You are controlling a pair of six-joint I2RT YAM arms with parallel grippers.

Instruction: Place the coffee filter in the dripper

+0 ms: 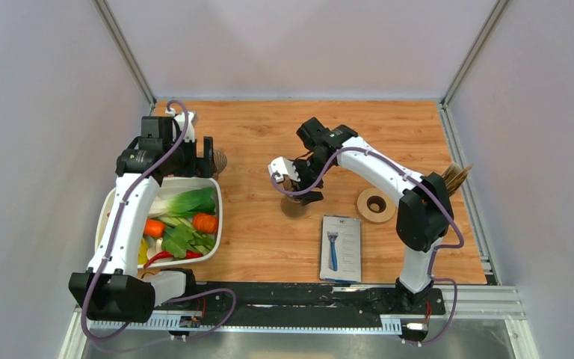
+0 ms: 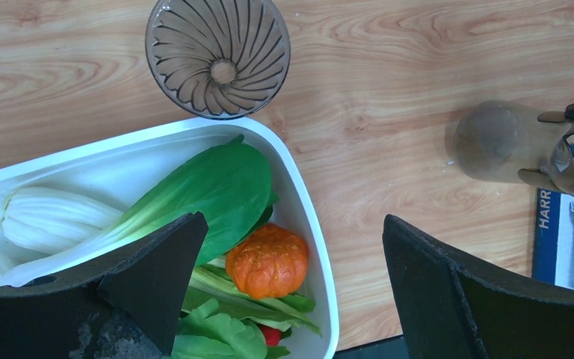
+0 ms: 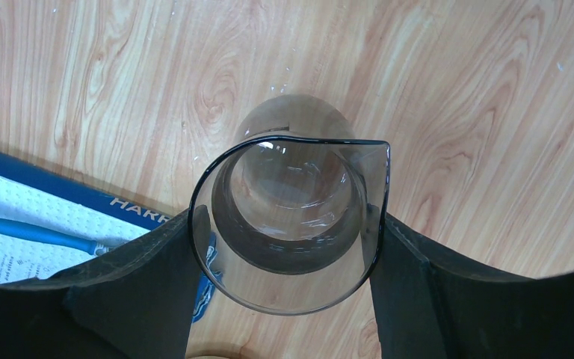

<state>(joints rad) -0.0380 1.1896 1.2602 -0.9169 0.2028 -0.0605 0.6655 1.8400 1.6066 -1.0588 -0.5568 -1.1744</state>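
Smoky-brown and ribbed in a spiral, the dripper (image 2: 218, 58) stands upright on the wood just beyond the far corner of the white tray (image 2: 105, 168), almost touching its rim, and nothing lies inside its cone. My left hand (image 2: 291, 224) hangs above that same corner of the tray with its fingers spread wide and nothing between them.

Inside the tray lie a bok choy (image 2: 194, 187), a small orange pumpkin (image 2: 267, 262), a carrot (image 1: 154, 227) and a red chilli (image 1: 161, 256) among other greens.

My right hand (image 3: 288, 247) is out over the bare wood, well to the right of the tray, clamped on a clear glass carafe (image 3: 291, 187), one finger pressed against each side of its wall below the spouted rim. From my right wrist I look straight down its mouth to the wood. The carafe seems to be held clear of the table, with its shadow on the boards beneath.

Further right of the tray, nearer my bases, a boxed blue razor (image 1: 341, 247) lies flat, and beyond it, further right still, lies a roll of tape (image 1: 375, 205). At the table's right edge, as far from the tray as things go, a tan fan-shaped thing (image 1: 457, 176) pokes out from behind my right arm, too hidden for me to name.
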